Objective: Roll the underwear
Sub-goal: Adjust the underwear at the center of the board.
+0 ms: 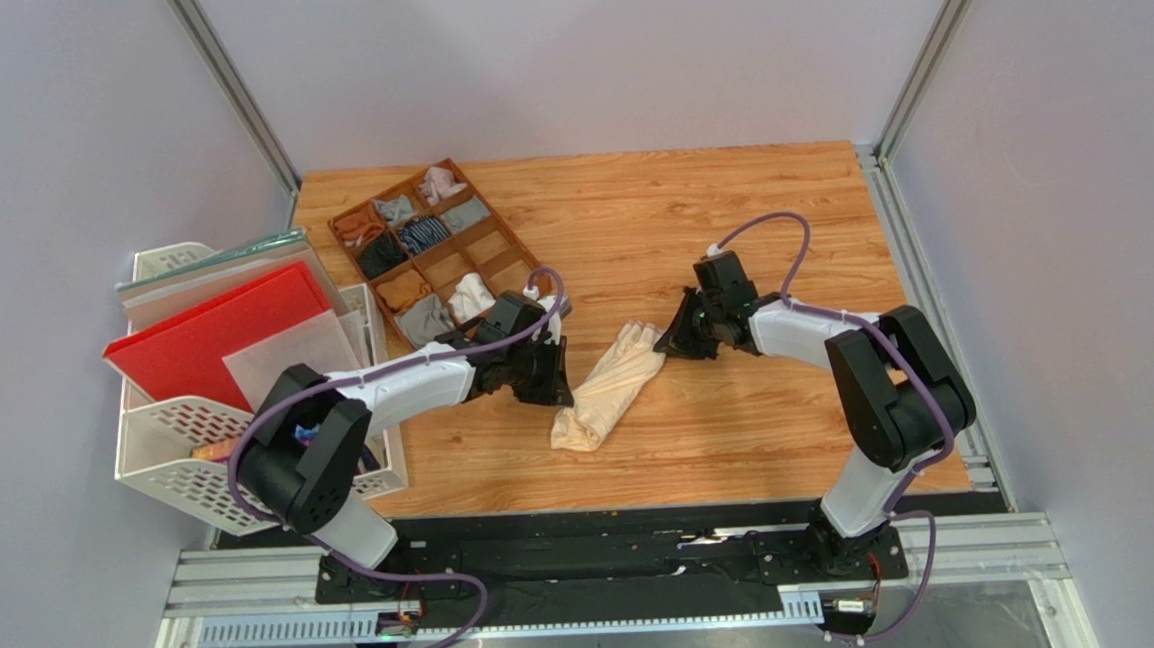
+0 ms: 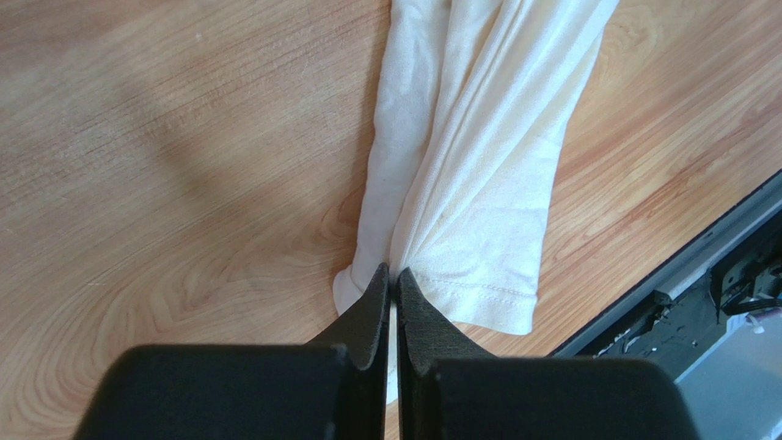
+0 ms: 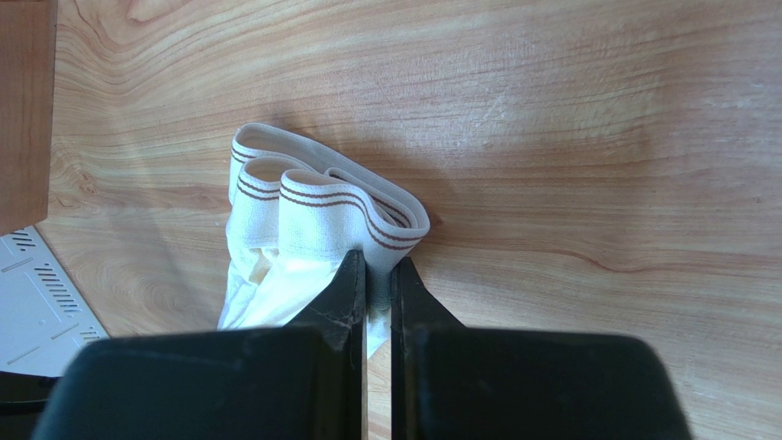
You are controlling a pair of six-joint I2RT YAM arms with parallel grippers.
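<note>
**Top view:** A cream cloth underwear [image 1: 610,385] lies drawn out on the light wooden desk [image 1: 742,209] between the left end effector [image 1: 560,393] and the right end effector [image 1: 669,343], one at each end. A brown compartmented tray [image 1: 421,251] sits beyond the left end effector.

**Left wrist view:** The left end effector [image 2: 395,275], tips pressed together, pinches the stitched hem. The gathered cloth [image 2: 468,165] runs away ahead of it.

**Right wrist view:** The right end effector [image 3: 378,266] nips the brown-striped elastic waistband [image 3: 321,206], which is folded directly ahead of its tips.
</note>
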